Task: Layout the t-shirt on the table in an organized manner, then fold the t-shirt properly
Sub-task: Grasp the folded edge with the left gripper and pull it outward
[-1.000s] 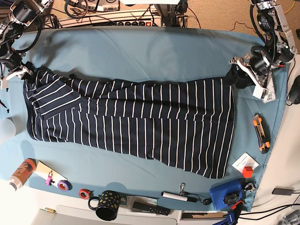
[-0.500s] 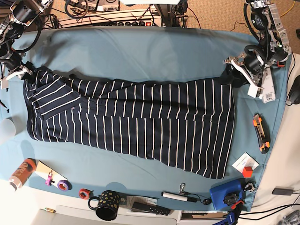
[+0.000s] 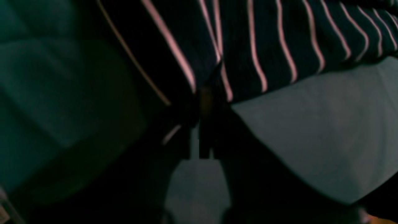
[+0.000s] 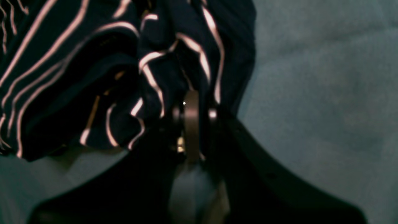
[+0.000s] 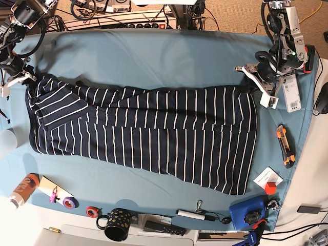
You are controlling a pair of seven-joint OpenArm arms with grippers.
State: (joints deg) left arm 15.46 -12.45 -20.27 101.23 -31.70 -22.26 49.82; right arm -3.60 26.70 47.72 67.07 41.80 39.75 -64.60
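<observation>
The navy white-striped t-shirt (image 5: 154, 133) lies spread lengthwise across the teal table (image 5: 154, 56). In the base view, my left gripper (image 5: 251, 82) sits at the shirt's far right corner. The left wrist view shows this gripper (image 3: 203, 99) shut on a pinch of the striped t-shirt (image 3: 279, 37) well above the table (image 3: 326, 124). My right gripper (image 5: 26, 81) is at the shirt's far left corner. In the right wrist view the right gripper (image 4: 191, 107) is shut on bunched folds of the t-shirt (image 4: 62, 77) over the table (image 4: 326, 77).
A box cutter (image 5: 285, 146), a white card with a red block (image 5: 268, 179) and a blue device (image 5: 248, 213) lie near the right edge. A dotted mug (image 5: 117, 224), tape rolls (image 5: 69, 202), a bottle (image 5: 23, 189) and a white marker (image 5: 196, 214) line the front edge.
Both grippers have closed on the shirt's far corners. The left arm has shifted slightly inward and down; the right arm has stayed in place.
</observation>
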